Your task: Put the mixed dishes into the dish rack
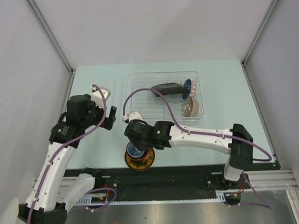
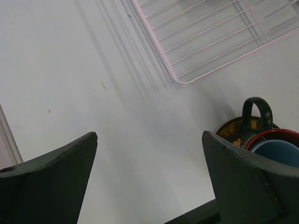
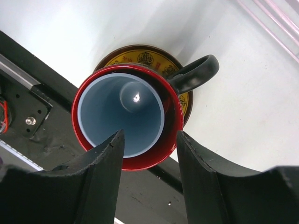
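A black mug (image 3: 196,74) with a red inside stands on the yellow-and-dark saucer (image 3: 140,58) at the table's near edge. The light-blue cup (image 3: 117,112) is nested inside the mug. My right gripper (image 3: 149,140) is open just above this stack (image 1: 141,164), one finger over the cup and the other by the mug's rim. My left gripper (image 1: 114,119) is open and empty over bare table, left of the dish rack (image 1: 138,85). The square black plate (image 1: 167,88) and the blue-patterned bowl (image 1: 188,84) are in the rack. The left wrist view shows the mug (image 2: 256,112) and the rack's corner (image 2: 182,81).
A beige patterned dish (image 1: 191,108) leans in the rack's right end. A black base strip (image 1: 191,177) runs along the near edge, right beside the stack. White walls close in the table on three sides. The right arm's purple cable crosses over the rack.
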`<state>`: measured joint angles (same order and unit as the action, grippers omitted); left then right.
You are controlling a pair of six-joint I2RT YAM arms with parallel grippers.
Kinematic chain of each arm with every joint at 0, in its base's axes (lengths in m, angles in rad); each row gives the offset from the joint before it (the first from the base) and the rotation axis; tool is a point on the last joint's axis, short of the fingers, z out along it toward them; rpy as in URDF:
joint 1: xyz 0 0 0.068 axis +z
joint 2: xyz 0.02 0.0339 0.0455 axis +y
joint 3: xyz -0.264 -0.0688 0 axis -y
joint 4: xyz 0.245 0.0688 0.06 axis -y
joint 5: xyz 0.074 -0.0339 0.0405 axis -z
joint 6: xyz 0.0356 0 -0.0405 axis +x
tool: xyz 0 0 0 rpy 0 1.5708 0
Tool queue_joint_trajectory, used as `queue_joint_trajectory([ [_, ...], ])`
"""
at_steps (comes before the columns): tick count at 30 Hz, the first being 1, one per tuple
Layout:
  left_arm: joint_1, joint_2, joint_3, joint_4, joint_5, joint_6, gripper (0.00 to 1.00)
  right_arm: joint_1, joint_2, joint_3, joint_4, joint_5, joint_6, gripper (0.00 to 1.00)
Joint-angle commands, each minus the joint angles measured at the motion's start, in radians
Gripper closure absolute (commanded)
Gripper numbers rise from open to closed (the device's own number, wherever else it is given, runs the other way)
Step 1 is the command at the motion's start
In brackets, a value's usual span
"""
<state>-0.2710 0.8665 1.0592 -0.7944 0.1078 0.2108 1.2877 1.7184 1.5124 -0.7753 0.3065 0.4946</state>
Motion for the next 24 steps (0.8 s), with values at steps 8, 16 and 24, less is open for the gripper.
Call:
queue_joint_trajectory([
  [8,0.001,-0.03,-0.01,0.03,-0.01,0.006,0.0,-0.021,0.053,0.017,0.004,-0.023,-0.005,0.55],
  [16,0.003,-0.034,-0.015,0.035,-0.016,0.01,0.0,-0.044,0.107,0.015,0.024,-0.069,-0.022,0.7],
  [24,0.003,-0.037,-0.01,0.034,-0.017,0.012,0.0,-0.045,0.144,0.019,0.039,-0.095,-0.031,0.97],
])
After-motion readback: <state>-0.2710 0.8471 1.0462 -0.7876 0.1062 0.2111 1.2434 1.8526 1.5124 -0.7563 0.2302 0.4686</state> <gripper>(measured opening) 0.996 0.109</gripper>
